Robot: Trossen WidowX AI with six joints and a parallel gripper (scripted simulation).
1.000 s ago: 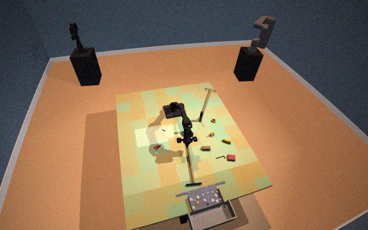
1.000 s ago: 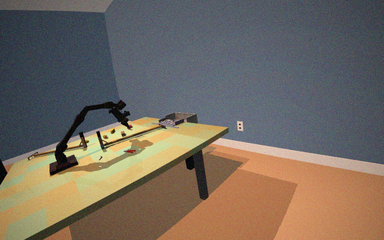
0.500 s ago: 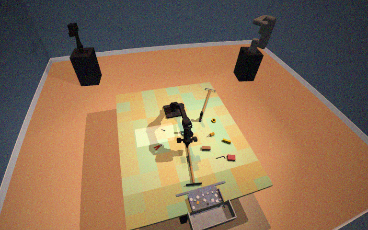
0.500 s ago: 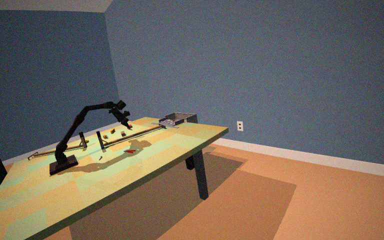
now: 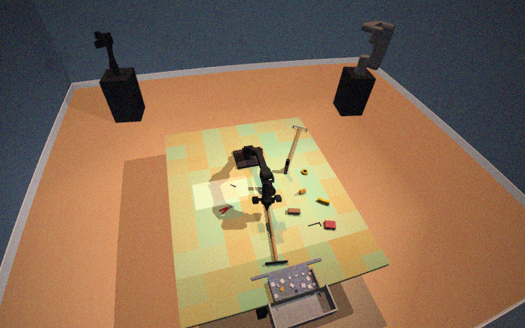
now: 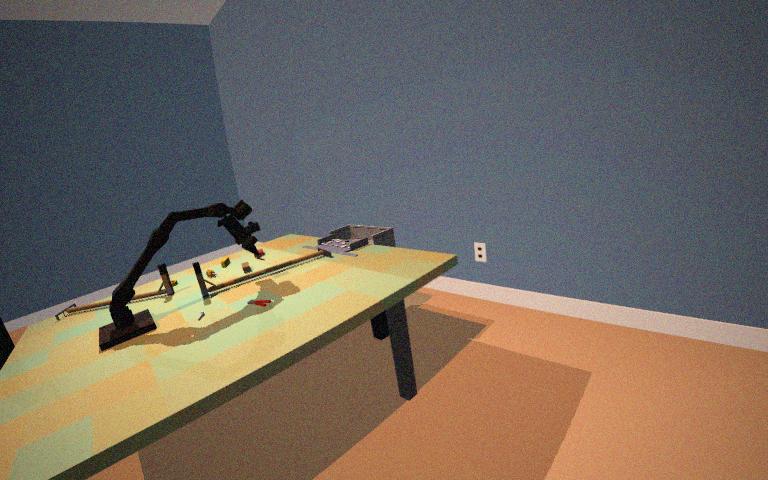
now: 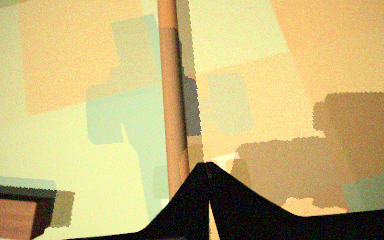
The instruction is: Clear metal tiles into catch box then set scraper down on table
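Note:
My gripper is shut and empty, pointing down above the scraper's handle. The long scraper has a wooden handle and a wide dark blade. The blade is just in front of the steel plate. In the wrist view the handle runs up just left of the fingertips, which hide its lower part. Several small metal tiles lie scattered over the steel bench plate. The grey catch box is at the plate's far end; I see no tiles in it.
A second wooden-handled tool lies near the arm's base. A brown block, a red block, a yellow block and a yellow ring lie beside the scraper. Red-handled pliers lie on its other side.

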